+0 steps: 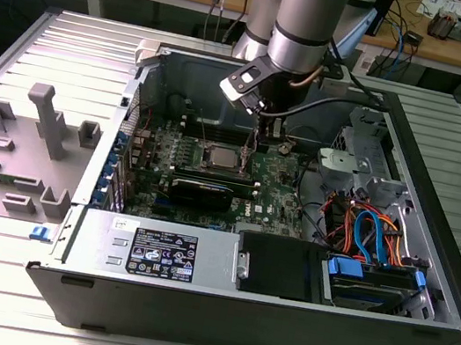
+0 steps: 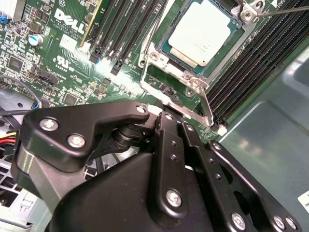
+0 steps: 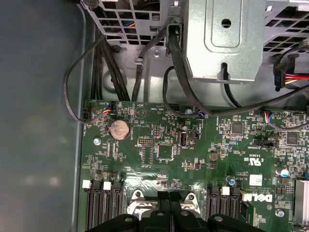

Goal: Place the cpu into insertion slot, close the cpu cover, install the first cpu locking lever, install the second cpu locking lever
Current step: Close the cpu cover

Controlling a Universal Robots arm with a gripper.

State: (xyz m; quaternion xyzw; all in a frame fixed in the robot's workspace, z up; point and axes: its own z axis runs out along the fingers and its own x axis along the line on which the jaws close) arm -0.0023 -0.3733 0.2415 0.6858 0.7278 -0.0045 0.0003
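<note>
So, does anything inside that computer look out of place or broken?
Nothing looks broken or spilled. The cpu sits flat in the insertion slot. One oddity in the second wrist view: a thin silver lever juts out past the slot's corner rather than lying tucked alongside it.

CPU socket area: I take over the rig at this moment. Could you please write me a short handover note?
Gripper: jaws look shut, low at the edge of the insertion slot; nothing visibly held.
Cpu: seated in the slot, silver top up.
Cpu cover: appears to stand open beside the chip.
Levers: one thin lever runs beside the slot, close to the jaws; another lever shows at the far corner. I cannot tell if either is hooked.
Done: placement. Left: the cover is still to be closed; both locking levers are unconfirmed.
</note>
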